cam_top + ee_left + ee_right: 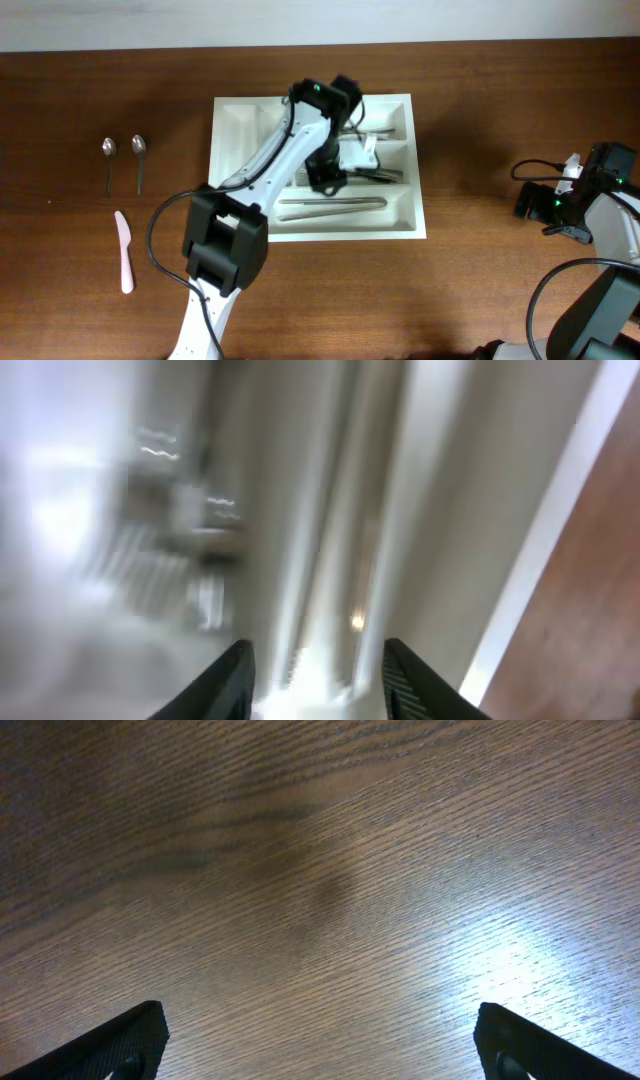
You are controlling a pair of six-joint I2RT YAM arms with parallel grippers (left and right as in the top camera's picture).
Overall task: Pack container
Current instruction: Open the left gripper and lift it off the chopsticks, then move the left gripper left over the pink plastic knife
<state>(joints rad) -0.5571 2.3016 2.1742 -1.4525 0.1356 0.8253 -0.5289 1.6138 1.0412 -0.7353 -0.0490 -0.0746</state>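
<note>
table holds container near far edge, left pincer over it.

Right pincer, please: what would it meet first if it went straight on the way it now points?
Most likely the bare wooden table: the right pincer points down at it, open, with nothing in between. How far off the wood is, I cannot tell.

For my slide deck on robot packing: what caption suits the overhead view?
Left arm reaches over the white cutlery tray, with two spoons and a pink knife lying on the table nearby.
</note>
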